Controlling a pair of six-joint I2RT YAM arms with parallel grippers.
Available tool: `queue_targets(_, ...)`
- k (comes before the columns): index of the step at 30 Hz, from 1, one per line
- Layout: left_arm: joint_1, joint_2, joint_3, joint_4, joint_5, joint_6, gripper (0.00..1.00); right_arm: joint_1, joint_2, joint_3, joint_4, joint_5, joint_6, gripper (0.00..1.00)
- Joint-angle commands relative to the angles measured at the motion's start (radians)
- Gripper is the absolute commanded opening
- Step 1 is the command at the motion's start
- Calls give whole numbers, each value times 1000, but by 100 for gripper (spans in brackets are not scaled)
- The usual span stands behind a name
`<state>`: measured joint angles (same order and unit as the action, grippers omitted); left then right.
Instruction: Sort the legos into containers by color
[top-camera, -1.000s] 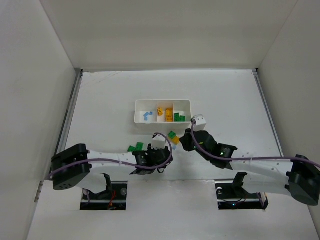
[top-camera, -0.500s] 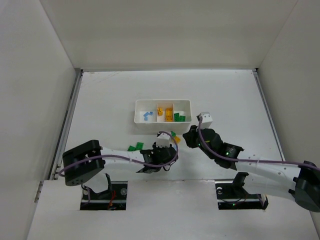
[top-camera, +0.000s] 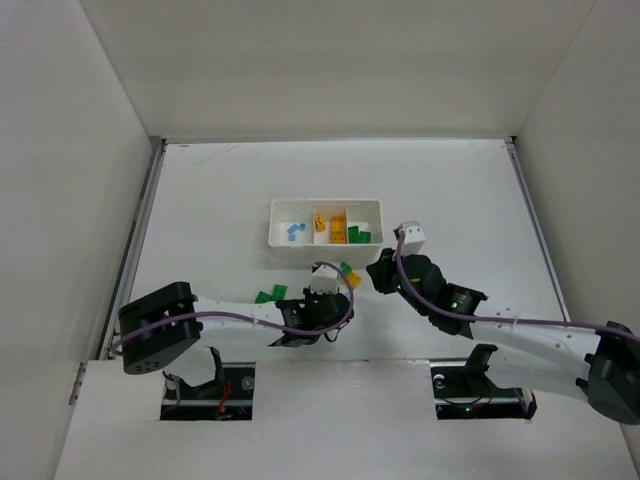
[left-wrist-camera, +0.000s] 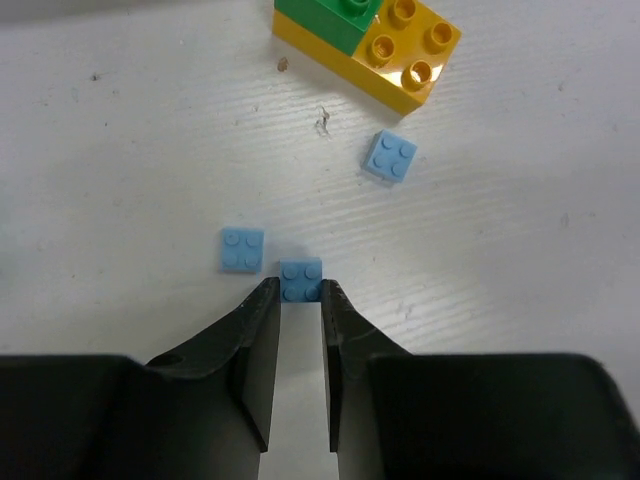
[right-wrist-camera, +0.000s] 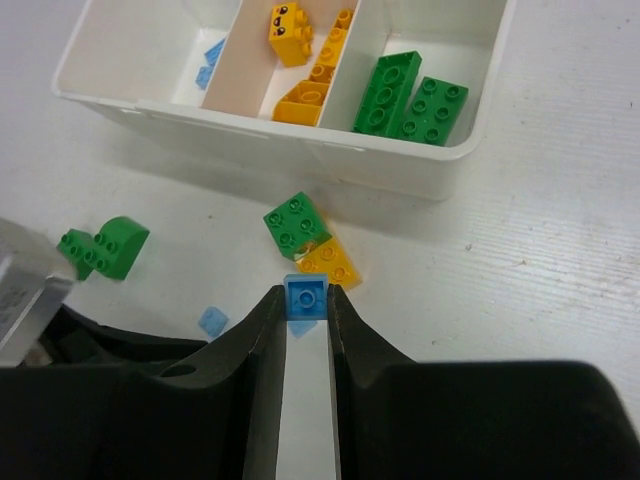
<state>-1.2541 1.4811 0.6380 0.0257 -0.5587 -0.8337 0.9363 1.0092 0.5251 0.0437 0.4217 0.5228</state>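
In the left wrist view my left gripper (left-wrist-camera: 300, 292) is down at the table with its jaws closed against the sides of a pale blue brick (left-wrist-camera: 300, 272). Two more blue bricks (left-wrist-camera: 242, 249) (left-wrist-camera: 391, 156) lie near it. My right gripper (right-wrist-camera: 305, 303) is shut on a blue brick (right-wrist-camera: 305, 295) and holds it above the table, short of the white tray (right-wrist-camera: 250, 108). The tray holds blue bricks (right-wrist-camera: 210, 60) on the left, yellow ones (right-wrist-camera: 300, 60) in the middle and green ones (right-wrist-camera: 410, 95) on the right. In the top view the left gripper (top-camera: 322, 290) and right gripper (top-camera: 380, 272) are in front of the tray (top-camera: 325, 203).
A green brick (right-wrist-camera: 297, 222) and a yellow brick (right-wrist-camera: 330, 262) lie together in front of the tray. Two green bricks (right-wrist-camera: 105, 248) lie to the left, also in the top view (top-camera: 270, 294). A loose blue brick (right-wrist-camera: 212, 320) lies by the left arm. White walls enclose the table.
My right gripper has moved a little right and toward the tray with its blue brick. My left gripper has edged forward to the blue brick.
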Motion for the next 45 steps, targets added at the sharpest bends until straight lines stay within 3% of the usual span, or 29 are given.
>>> queue_targets(1, -26, -148, -29, -20, -40, 22, 9, 5, 26, 91, 76, -21, -49, 23)
queue_targets(15, 52, -674, -142, -199, -93, -13, 9, 12, 552, 512, 248, -155, -136, 24)
queue_targets(23, 198, -860, -133, -244, -89, 25, 10, -38, 769, 728, 225, -179, -152, 28)
queue_targets(28, 299, -805, -107, -173, -52, 100, 11, -58, 804, 773, 209, -169, -158, 53)
queue_targets(30, 343, -773, -95, -126, -15, 122, 11, -66, 775, 744, 220, -164, -149, 58)
queue_targets(33, 417, -691, -67, -51, 48, 160, 11, -77, 720, 678, 235, -143, -130, 56)
queue_targets(40, 543, -403, 51, 98, 174, 235, 12, -55, 534, 408, 292, -72, -77, 36)
queue_targets(45, 600, -190, 144, 160, 187, 275, 14, 25, 421, 235, 312, -21, -30, 36)
